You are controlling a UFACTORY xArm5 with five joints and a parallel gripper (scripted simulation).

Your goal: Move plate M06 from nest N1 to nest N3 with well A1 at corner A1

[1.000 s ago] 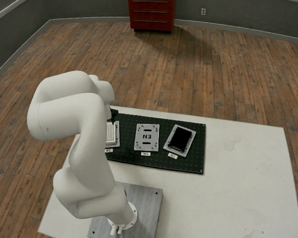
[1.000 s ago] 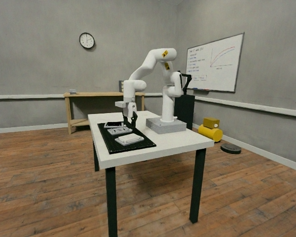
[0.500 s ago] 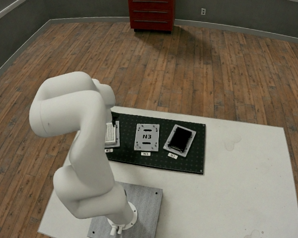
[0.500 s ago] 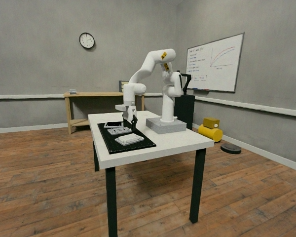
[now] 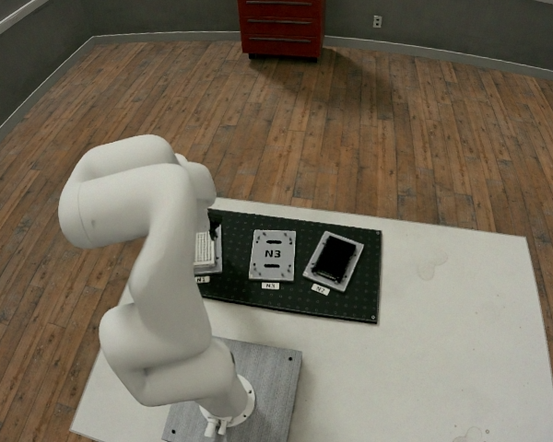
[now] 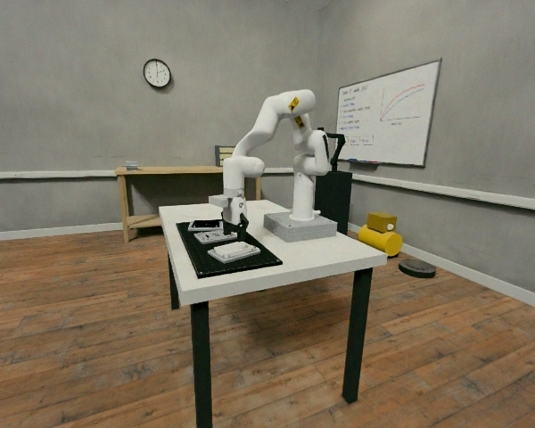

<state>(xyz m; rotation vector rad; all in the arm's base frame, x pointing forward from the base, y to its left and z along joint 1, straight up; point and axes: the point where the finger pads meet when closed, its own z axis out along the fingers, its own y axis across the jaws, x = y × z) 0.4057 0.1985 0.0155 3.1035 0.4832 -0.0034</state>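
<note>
White plate M06 [image 5: 204, 247] [image 6: 234, 251] lies flat on nest N1, the left nest on the black deck [image 5: 343, 299] [image 6: 240, 269]; the arm hides part of it in the top view. Landing nest N3 [image 5: 272, 268] [image 6: 215, 238] is the bare grey middle nest with its name printed on it. Black plate M09 [image 5: 334, 258] [image 6: 204, 224] lies on nest N2 [image 5: 358, 247], turned a little askew. My gripper [image 6: 234, 229] is open and holds nothing. It hangs just above M06's far end, on the N3 side. In the top view only one dark finger [image 5: 214, 226] shows.
Small signs N1 [image 5: 201, 279], N3 [image 5: 269, 285] and N2 [image 5: 320, 289] lie in front of the nests. The deck sits on a white table [image 5: 434, 356] [image 6: 314, 258]. The arm's grey base block [image 5: 267, 376] [image 6: 300, 226] stands near the table's front edge.
</note>
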